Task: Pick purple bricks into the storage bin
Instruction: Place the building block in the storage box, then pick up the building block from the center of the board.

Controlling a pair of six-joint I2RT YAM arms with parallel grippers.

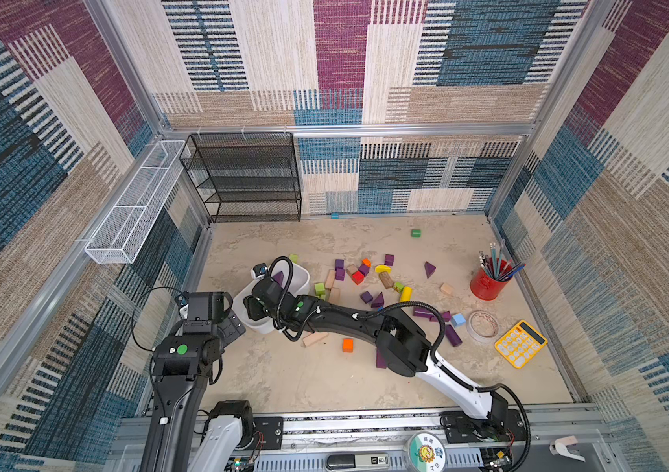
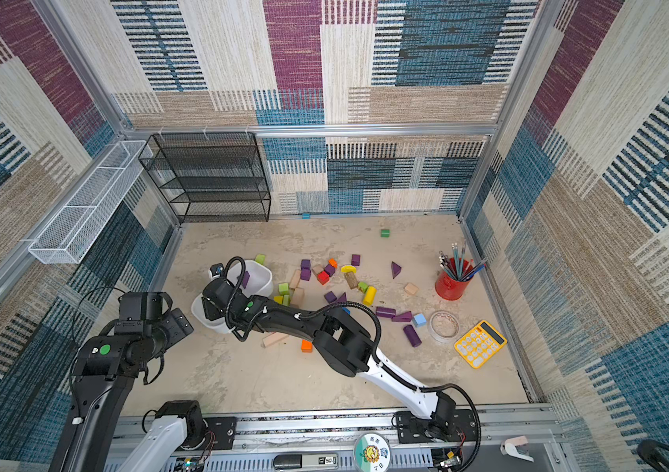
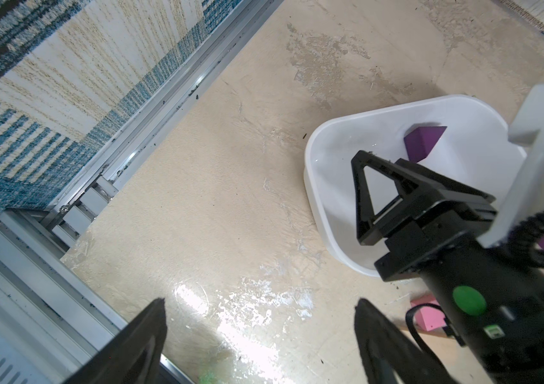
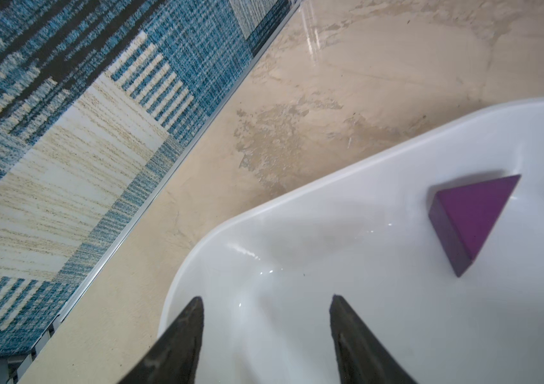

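Fingers [image 4: 185,335] of the right gripper [image 4: 267,299] stand a moderate way apart with nothing between them, hanging over the storage bin [image 4: 330,232]. The left gripper [image 3: 260,302] is spread wide above bare table [image 3: 217,186], just beside the bin, and holds nothing.

By size, the black mesh rack [image 1: 251,180] stands in the far left corner. The white wire basket [image 1: 132,212] hangs on the left wall. The storage bin sits at the table's left side with one purple wedge [image 4: 473,219] lying in it. The other purple bricks [image 1: 453,336] are scattered over the middle of the table among blocks of other colours (one pokes out from under the right arm). The red pot [image 1: 486,286] at the right edge is stuffed with pencils and pens [image 1: 496,261].

As for writing, the round sticker [image 1: 425,449] on the front rail shows a flower and characters too small to read, and a little label [image 2: 329,460] near it appears to say 50. The yellow calculator's [image 1: 520,344] keys are too small to make out.
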